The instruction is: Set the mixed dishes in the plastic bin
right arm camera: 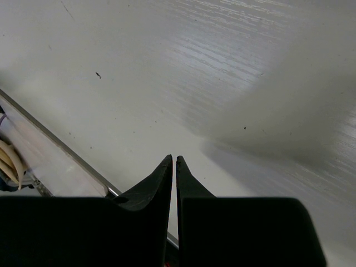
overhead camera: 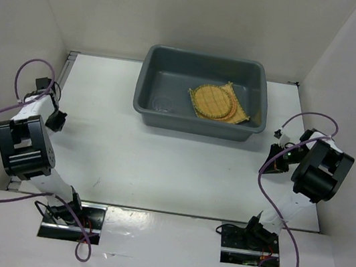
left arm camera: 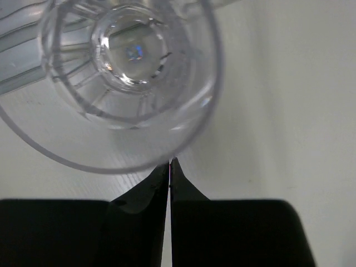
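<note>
A clear cup (left arm camera: 130, 61) fills the left wrist view, seen from its mouth down to its ribbed bottom. My left gripper (left arm camera: 169, 161) is shut on nothing, by the near part of its thin rim, at the table's left side (overhead camera: 58, 120). The dark grey plastic bin (overhead camera: 145, 94) stands at the back middle. In it lie a square yellow mat (overhead camera: 196, 104), a round yellow mat (overhead camera: 213, 100) on top, an orange mat edge (overhead camera: 240, 115) and a faint clear cup (overhead camera: 162, 104). My right gripper (right arm camera: 171, 158) is shut on nothing, low over the table at the right (overhead camera: 275, 155).
White walls close in the table on the left, back and right. A metal strip (right arm camera: 67, 153) runs along the table's edge below the right gripper. Purple cables loop beside both arms (overhead camera: 11, 73).
</note>
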Robot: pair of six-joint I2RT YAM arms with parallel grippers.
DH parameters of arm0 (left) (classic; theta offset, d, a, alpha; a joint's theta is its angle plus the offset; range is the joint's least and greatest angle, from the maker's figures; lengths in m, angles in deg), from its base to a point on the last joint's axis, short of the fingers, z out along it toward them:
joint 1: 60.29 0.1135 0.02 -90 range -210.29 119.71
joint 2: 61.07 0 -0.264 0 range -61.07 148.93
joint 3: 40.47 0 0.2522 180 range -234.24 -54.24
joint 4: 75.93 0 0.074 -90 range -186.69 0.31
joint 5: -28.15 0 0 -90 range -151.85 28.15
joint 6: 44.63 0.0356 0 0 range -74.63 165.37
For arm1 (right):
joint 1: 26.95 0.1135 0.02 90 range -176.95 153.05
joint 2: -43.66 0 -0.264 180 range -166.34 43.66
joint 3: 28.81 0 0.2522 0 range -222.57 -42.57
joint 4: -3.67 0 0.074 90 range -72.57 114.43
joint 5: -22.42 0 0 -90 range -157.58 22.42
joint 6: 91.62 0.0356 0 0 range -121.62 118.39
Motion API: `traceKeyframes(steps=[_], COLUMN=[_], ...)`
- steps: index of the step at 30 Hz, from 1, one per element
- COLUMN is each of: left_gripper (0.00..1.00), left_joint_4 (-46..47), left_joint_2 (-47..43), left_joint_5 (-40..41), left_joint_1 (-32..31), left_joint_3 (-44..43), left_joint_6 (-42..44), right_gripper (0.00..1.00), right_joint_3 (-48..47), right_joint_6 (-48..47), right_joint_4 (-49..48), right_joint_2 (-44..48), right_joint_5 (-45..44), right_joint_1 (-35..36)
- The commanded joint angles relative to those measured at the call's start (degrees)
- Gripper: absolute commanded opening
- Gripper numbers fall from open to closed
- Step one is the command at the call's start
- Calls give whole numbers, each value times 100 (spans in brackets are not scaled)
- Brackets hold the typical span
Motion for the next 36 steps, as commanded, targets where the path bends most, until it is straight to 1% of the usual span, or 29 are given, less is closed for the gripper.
traceKeyframes(steps=[1, 3, 5, 6, 9, 10, 12, 14, 15, 21, 26, 29, 36], left_gripper=[8, 20, 32, 49, 67, 76, 81, 91, 93, 95, 95, 95, 95], left_joint_4=[-42, -42, -174, -174, -429, -551, -605, -736, -737, -614, -500, -438, -218], left_joint_2=[-245, -334, -395, -395, -229, -176, -97, -35, -35, 18, 18, 70, 342], left_joint_5=[27, 360, 563, 634, 775, 949, 1143, 1425, 1495, 1373, 1373, 1241, 960], left_joint_1=[-385, -588, -781, -783, -844, -844, -844, -844, -844, -590, -387, -177, -123], left_joint_3=[-489, -700, -1130, -1271, -1781, -1878, -2019, -2020, -2020, -1616, -1510, -1379, -1220], left_joint_6=[255, 360, 615, 712, 940, 941, 994, 994, 994, 994, 1151, 1204, 1257], right_gripper=[11, 11, 11, 11, 11, 11, 11, 11, 11, 11, 11, 11, 11], right_joint_3=[-140, -140, -140, -140, -140, -140, -140, -140, -140, -140, -140, -140, -140], right_joint_6=[-57, -57, -109, -109, -109, -109, -109, -109, -109, -57, -4, -4, 49], right_joint_4=[2, 2, 2, 2, 2, 2, 2, 2, 2, 2, 2, 2, -50], right_joint_2=[-60, -113, -113, -113, -113, -113, -113, -113, -113, -113, -113, -113, -113], right_joint_5=[27, 79, 79, 79, 79, 79, 79, 79, 79, 79, 27, 27, 27], right_joint_1=[28, 28, 28, 28, 28, 28, 28, 28, 28, 28, 28, 28, 80])
